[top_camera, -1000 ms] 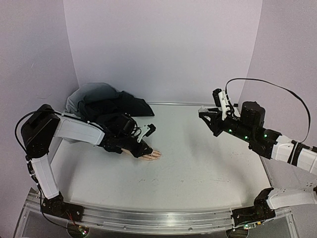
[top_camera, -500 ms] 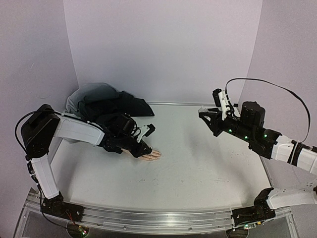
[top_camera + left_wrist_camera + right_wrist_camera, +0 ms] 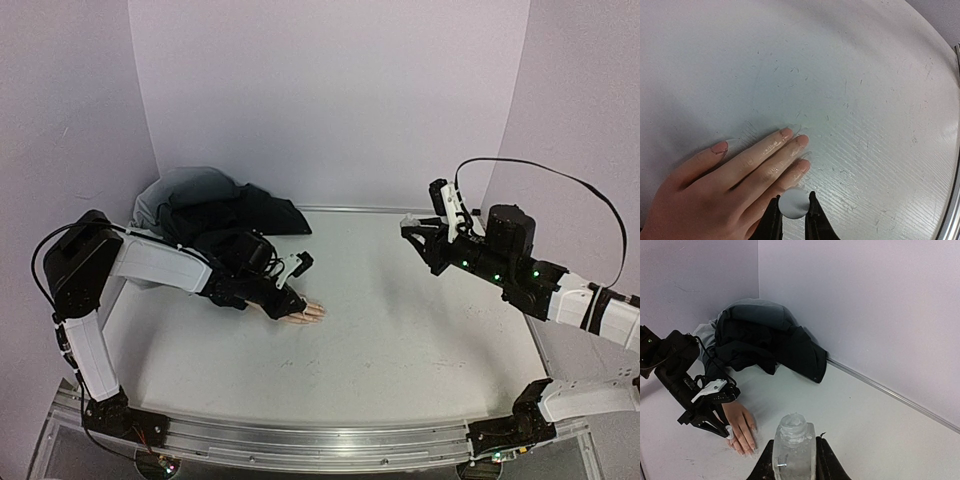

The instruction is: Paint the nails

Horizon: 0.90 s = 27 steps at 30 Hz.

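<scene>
A pale peach mannequin hand [image 3: 300,313] lies flat on the white table, fingers pointing right, coming out of a dark sleeve. Its nails [image 3: 785,133] show at the fingertips in the left wrist view. My left gripper [image 3: 792,212] hovers over the little-finger side of the hand, shut on a small white round brush cap [image 3: 792,203]; the brush below it is hidden. My right gripper [image 3: 792,460] is held up at the right and is shut on a small clear open bottle [image 3: 792,447]. In the top view the left gripper [image 3: 285,300] is over the hand and the right gripper [image 3: 420,235] is far from it.
A heap of dark and grey clothing [image 3: 215,210] lies at the back left corner. Purple walls close the back and sides. A metal rail [image 3: 300,440] runs along the near table edge.
The left gripper has shifted slightly along the hand's fingers. The right arm has not moved.
</scene>
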{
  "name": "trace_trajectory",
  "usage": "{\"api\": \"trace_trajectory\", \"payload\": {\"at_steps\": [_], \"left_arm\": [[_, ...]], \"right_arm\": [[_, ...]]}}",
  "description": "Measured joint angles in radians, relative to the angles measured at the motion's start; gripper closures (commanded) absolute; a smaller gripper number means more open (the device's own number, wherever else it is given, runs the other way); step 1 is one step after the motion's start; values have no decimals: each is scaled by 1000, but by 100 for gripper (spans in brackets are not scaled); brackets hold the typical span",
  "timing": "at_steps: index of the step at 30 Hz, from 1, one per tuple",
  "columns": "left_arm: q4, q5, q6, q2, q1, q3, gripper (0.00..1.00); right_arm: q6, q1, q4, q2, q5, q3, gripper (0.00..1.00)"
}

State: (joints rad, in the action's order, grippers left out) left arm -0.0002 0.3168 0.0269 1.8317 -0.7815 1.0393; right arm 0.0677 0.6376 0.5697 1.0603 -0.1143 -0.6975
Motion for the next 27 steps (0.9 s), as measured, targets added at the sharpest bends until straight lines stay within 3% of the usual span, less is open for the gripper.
{"api": "trace_trajectory", "payload": {"at_steps": [27], "left_arm": [[-2,3,3,13,0,0,100]], "right_arm": [[0,0,0,2,-2,0,100]]}}
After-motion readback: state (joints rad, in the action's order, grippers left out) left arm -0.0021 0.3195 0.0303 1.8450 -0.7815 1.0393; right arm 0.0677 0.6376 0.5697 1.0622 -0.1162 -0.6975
